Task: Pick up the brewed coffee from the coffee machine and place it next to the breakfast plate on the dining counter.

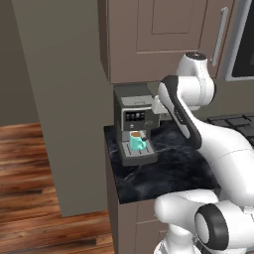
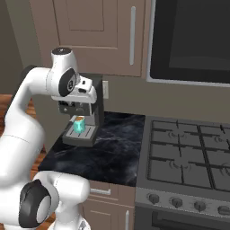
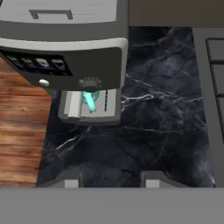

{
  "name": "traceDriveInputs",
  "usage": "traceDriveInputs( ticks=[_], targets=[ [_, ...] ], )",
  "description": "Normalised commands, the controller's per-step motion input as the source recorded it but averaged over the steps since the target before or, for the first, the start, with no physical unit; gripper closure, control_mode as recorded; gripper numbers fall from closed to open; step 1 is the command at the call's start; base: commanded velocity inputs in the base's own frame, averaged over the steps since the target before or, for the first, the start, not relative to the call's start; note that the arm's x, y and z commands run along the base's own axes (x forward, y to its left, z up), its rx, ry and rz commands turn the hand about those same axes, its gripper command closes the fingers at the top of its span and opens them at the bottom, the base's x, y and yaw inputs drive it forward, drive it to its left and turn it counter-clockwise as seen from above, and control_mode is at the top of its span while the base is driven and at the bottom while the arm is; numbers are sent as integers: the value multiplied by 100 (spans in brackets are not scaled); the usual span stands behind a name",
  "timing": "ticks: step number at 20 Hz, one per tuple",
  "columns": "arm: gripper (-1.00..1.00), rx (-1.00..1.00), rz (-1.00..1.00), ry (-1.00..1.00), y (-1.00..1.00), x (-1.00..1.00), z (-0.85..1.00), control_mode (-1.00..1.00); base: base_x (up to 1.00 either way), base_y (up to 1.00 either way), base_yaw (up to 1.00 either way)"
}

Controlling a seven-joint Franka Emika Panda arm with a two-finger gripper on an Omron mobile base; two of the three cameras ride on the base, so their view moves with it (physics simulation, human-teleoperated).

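The small teal mug of brown coffee point(image 1: 137, 142) sits on the drip tray of the boxy grey coffee machine point(image 1: 132, 110). The robot's two-finger gripper point(image 3: 111, 178) hangs above the black marble worktop point(image 1: 163, 168), near the machine. Its fingers are spread apart and hold nothing.

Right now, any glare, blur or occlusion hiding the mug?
Left base view: soft, no glare, teal mug clear on the coffee machine. Right base view: the arm's hand doesn't cover it. Hand view: the machine's overhang hides most of the mug.
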Motion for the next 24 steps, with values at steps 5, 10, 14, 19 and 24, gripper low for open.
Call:
traceDriveInputs(
  ticks=[5,10,14,19,24],
  targets=[
    [-100,0,4,-2,-4,-5,-2,-100,0,0,0],
    [-100,0,34,-19,0,-18,-45,-100,0,0,0],
    [-100,0,36,-26,0,-2,-51,-100,0,0,0],
    [-100,0,31,-8,0,0,-51,-100,0,0,0],
    [-100,0,25,-4,0,0,-43,-100,0,0,0]
  ],
)
